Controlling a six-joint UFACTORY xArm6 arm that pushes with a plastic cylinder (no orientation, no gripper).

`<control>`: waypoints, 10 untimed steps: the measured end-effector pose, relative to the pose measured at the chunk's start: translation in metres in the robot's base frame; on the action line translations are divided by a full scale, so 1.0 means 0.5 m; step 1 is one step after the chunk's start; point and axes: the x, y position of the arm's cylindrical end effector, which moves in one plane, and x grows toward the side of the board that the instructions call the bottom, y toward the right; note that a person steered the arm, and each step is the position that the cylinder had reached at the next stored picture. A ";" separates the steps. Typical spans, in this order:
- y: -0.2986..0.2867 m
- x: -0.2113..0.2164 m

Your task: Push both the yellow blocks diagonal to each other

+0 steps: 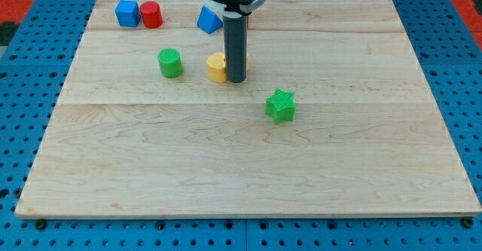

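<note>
One yellow block (216, 67) lies at the upper middle of the wooden board (248, 153); its shape is partly hidden by the rod. My tip (236, 80) rests on the board right against this block's right side. A sliver of yellow shows at the rod's right edge (246, 58); it is a second yellow block, mostly hidden by the rod.
A green cylinder (170, 62) stands left of the yellow blocks. A green star (280, 105) lies to the lower right. A blue block (127, 13) and a red cylinder (151, 15) sit at the top left. Another blue block (208, 19) lies by the rod.
</note>
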 end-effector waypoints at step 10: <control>-0.021 0.087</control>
